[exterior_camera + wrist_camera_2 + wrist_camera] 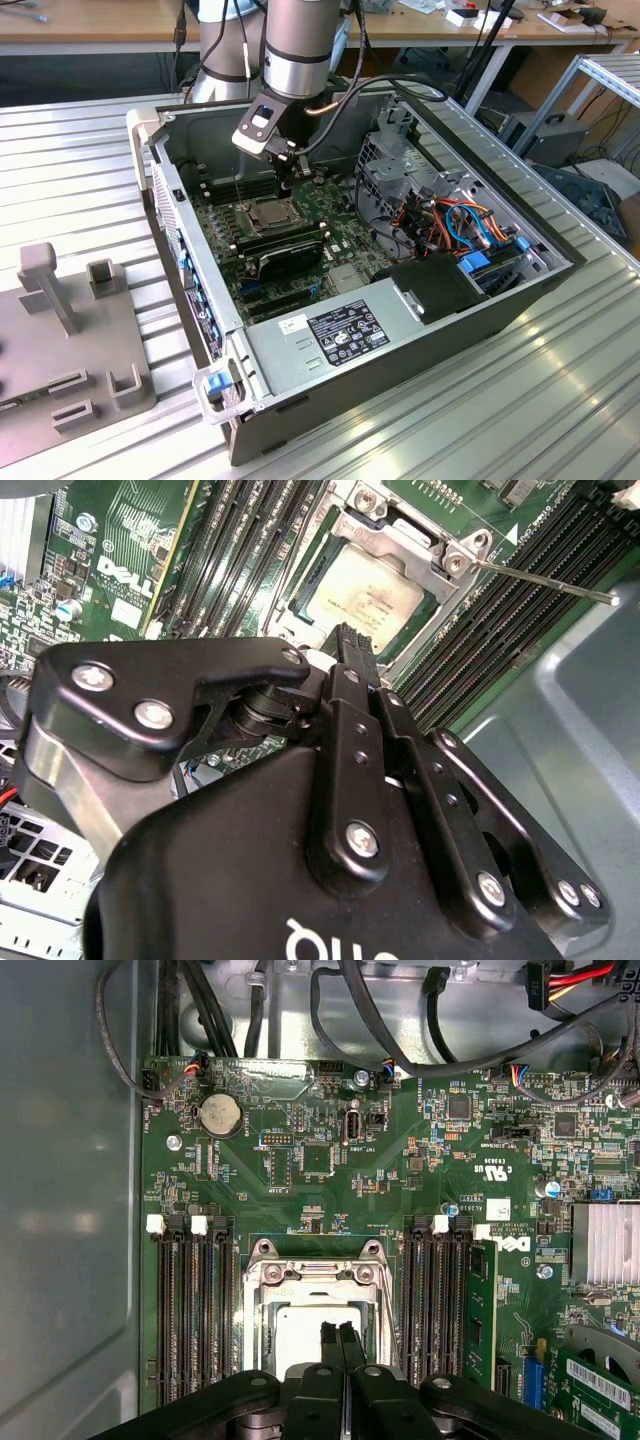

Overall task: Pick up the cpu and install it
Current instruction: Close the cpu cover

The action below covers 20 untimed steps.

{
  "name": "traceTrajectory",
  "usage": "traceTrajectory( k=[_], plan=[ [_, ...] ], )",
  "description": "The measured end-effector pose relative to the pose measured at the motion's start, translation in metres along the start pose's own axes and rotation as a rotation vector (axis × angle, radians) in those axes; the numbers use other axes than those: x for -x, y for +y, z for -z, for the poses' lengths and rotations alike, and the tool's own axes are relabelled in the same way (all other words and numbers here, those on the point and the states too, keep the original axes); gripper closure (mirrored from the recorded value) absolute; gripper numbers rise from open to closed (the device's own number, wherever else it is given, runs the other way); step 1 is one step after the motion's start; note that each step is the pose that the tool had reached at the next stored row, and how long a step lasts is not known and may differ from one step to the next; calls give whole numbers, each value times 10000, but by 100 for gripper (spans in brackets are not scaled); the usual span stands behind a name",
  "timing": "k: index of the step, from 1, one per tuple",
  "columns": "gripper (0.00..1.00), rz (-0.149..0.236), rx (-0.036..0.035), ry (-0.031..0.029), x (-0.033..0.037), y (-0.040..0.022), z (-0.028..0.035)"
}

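The cpu [272, 210] is a small silver-grey square lying flat in the motherboard socket inside the open computer case [500, 300]. It is also seen in both wrist views [365, 598] [300, 1335], ringed by the shiny metal socket frame [262, 1278]. My gripper [287, 183] hangs just above the socket's far edge. Its two black fingers [352, 650] are pressed together with nothing between them, and their tips [340, 1335] hover over the cpu's edge. A thin metal lever [545, 582] sticks out beside the socket.
Black memory slots [190, 1310] flank the socket on both sides. A long black card [290, 255] lies nearer the camera, with a drive cage [395, 170], cables [450, 220] and a power supply [340, 335] around it. A grey fixture [70, 340] stands at the exterior view's left.
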State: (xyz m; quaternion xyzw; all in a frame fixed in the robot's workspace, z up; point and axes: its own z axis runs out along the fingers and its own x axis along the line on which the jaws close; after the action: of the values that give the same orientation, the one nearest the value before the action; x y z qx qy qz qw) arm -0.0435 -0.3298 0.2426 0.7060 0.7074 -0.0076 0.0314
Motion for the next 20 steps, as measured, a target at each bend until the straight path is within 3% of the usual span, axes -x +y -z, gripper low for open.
traceTrajectory(
  k=[5, 11, 12, 14, 20],
  plan=[
    [89, 0, 2, 3, -1, -25, -2],
    [89, 0, -1, -2, -2, -210, -28],
    [89, 1, -1, -1, -9, -341, -144],
    [89, 2, 0, -3, -14, -426, -228],
    [89, 0, 1, -3, -16, -429, -259]
  ],
)
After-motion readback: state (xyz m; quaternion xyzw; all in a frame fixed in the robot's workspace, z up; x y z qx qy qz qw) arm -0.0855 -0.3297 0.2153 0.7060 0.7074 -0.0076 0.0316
